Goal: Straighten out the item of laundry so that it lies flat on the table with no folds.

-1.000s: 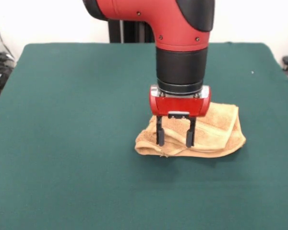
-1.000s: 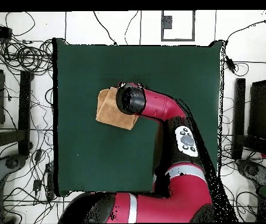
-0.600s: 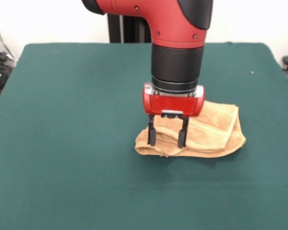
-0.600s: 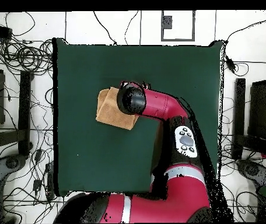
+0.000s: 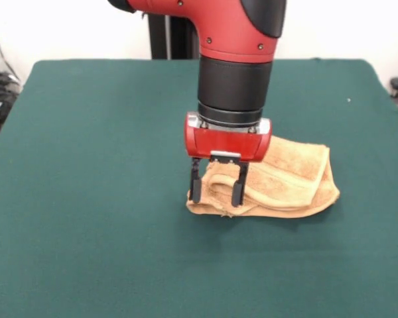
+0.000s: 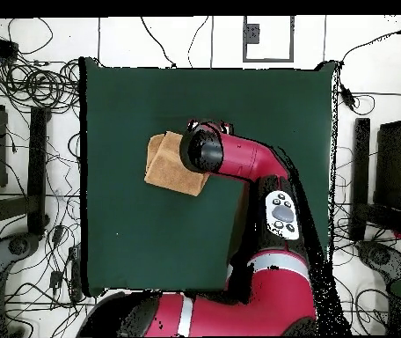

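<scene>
The item of laundry is an orange-tan towel, folded and bunched into a thick bundle on the green table. In the overhead view the towel lies left of the table's middle, its right side hidden under the arm. My gripper stands open over the towel's left end in the front view, its two black fingers pointing down astride a raised fold near the corner. Nothing is held between them. From overhead the arm's wrist covers the gripper.
The red arm stretches from the table's bottom edge to the towel in the overhead view. Cables and equipment lie on the floor around the table. Green table cover surrounds the towel on all sides.
My gripper has slid leftward in the front view along the towel, from near its middle to its left end, staying open. The towel has kept its shape.
</scene>
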Robot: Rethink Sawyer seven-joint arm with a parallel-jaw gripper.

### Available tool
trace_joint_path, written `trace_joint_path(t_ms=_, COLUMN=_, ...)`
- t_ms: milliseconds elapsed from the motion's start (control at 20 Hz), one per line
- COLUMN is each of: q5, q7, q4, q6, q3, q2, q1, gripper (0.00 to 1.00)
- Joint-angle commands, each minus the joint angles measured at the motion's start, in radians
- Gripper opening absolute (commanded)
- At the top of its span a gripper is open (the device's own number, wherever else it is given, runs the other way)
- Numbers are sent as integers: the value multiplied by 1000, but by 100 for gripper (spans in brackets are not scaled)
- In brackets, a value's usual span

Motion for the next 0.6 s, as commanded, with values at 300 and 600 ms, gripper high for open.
trace_joint_path(t_ms=300, q5=5, q7=147, q4=-4, q6=23, q3=39, q2=4, q1=27, gripper=100)
trace_joint_path(t_ms=600, q5=57, q7=153, q4=12, q6=84, q3=116, q2=28, q1=-21, gripper=100)
